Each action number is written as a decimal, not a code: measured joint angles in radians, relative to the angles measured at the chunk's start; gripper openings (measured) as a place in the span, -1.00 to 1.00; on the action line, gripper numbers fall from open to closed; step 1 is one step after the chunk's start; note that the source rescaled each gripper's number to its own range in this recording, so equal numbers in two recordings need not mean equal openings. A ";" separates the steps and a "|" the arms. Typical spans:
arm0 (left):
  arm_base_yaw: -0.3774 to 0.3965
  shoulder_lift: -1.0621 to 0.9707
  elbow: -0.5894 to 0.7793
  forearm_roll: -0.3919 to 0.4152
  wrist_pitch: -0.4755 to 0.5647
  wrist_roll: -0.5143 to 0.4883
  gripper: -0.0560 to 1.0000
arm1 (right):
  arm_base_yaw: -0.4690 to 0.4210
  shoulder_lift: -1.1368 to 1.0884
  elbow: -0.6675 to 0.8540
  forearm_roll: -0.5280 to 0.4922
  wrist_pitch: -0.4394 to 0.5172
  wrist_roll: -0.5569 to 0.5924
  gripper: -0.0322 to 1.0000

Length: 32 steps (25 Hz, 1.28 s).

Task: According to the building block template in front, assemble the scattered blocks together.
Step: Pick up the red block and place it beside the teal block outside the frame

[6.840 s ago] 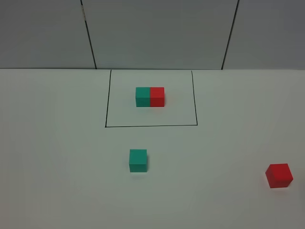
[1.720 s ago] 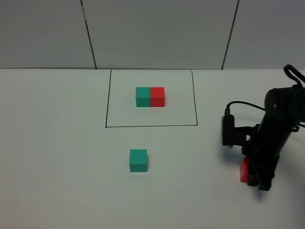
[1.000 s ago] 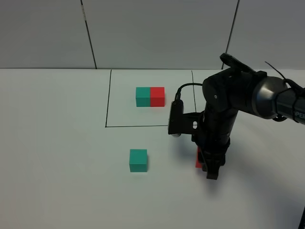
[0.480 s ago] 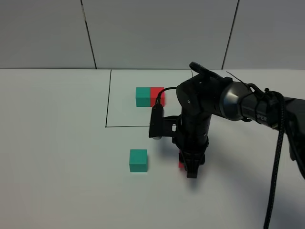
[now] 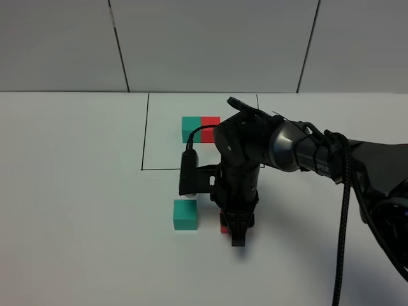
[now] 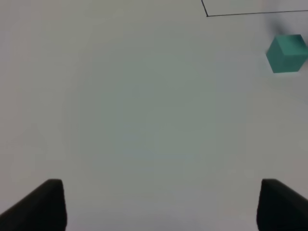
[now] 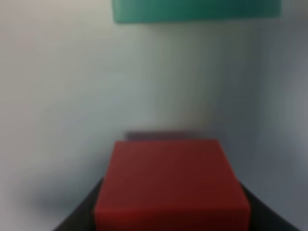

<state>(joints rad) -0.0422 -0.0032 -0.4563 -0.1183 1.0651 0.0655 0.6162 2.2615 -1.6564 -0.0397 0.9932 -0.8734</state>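
The right arm (image 5: 255, 146) hides most of the red cube (image 5: 224, 229) and a corner of the building block template (image 5: 191, 126). The right wrist view crops the blurred green cube (image 7: 197, 10).

Your right gripper (image 7: 168, 219) is clamping the red cube (image 7: 172, 185); the teal-green cube (image 7: 197, 10) is sitting straight ahead of it, apart, white table (image 7: 72, 96) showing between.

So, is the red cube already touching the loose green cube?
Apart. The right wrist view shows a strip of bare table between the red cube and the green cube ahead of it.
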 joint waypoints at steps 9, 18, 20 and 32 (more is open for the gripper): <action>0.000 0.000 0.000 0.000 0.000 0.000 0.62 | 0.003 0.078 -0.120 0.040 0.034 0.000 -0.94; 0.000 0.000 0.000 0.000 0.000 0.001 0.62 | 0.003 0.106 -0.174 0.091 0.059 -0.004 -0.94; 0.000 0.000 0.000 0.000 0.000 0.001 0.62 | 0.003 0.106 -0.174 0.098 0.057 -0.007 -0.94; 0.000 0.000 0.000 0.000 0.000 0.001 0.62 | 0.013 0.106 -0.174 0.113 0.059 -0.009 -0.94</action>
<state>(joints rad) -0.0422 -0.0032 -0.4563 -0.1183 1.0651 0.0664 0.6293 2.3678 -1.8300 0.0737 1.0517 -0.8820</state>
